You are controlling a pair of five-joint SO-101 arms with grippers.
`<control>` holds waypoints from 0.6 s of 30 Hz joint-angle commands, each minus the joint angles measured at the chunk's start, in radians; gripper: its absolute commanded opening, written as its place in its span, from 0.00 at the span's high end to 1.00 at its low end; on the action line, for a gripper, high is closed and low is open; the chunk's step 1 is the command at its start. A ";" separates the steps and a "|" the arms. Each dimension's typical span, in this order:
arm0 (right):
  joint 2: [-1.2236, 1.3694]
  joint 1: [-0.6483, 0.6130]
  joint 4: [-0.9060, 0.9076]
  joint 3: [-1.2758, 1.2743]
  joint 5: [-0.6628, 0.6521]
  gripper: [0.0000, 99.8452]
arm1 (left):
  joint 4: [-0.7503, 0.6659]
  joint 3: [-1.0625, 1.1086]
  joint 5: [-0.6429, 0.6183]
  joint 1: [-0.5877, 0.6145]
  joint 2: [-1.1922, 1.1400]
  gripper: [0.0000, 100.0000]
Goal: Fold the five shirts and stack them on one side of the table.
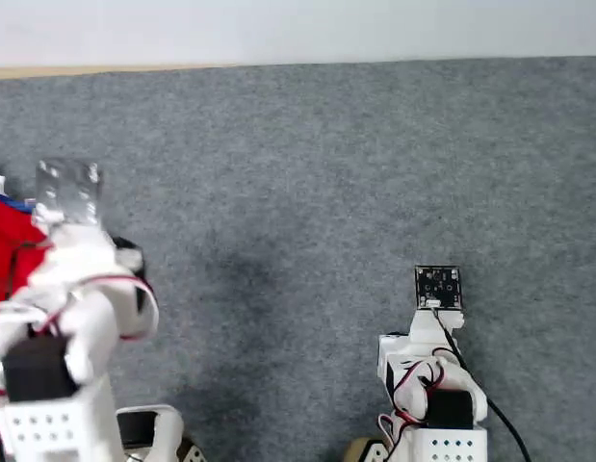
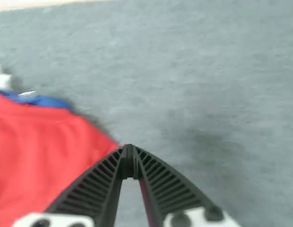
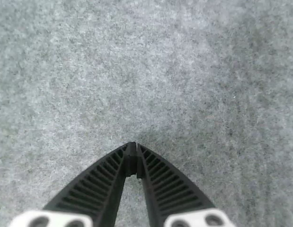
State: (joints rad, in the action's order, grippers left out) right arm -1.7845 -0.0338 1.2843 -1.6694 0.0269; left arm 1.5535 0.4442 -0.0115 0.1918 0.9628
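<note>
Well, the left gripper has its two black fingers pressed together, with the tips touching. It hangs right at the edge of the red shirt. I cannot tell if the tips touch the cloth. The right gripper is pressed together too, and it hangs over the grey mat.

In the high view, the left arm stands at the near left of the table. It leans out over the shirt's right edge, so it hides part of the shirt. The right arm sits folded up at the near right, well apart from the shirt. The grey mat covers the table between them. A pale wall runs along the far side.

The red shirt lies flat at the left side of the table, on top of other cloth. A strip of blue cloth peeks out from under its far edge. A bit of white cloth shows just past that, farther left. The red shirt's right edge runs on a slant, from the blue strip at the far left to the left gripper's tips. Most of the shirt is cut off at the left, so I cannot tell which way it points or which way its long side runs.
</note>
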 commanded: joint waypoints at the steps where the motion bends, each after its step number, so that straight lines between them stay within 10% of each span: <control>1: 0.004 0.008 0.002 -0.014 -0.006 0.99 | 0.000 -0.133 0.064 0.149 -0.115 1.00; 10: 0.004 0.008 0.002 -0.014 -0.006 0.99 | 0.002 -0.260 0.384 0.281 -0.368 1.00; 18: 0.004 0.008 0.002 -0.014 -0.006 0.99 | -0.005 -0.260 0.387 0.284 -0.559 1.00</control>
State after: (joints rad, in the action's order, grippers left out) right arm -1.7845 -0.0338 1.2843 -1.6694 0.0269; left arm 1.5535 0.2294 0.3659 0.4695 0.4657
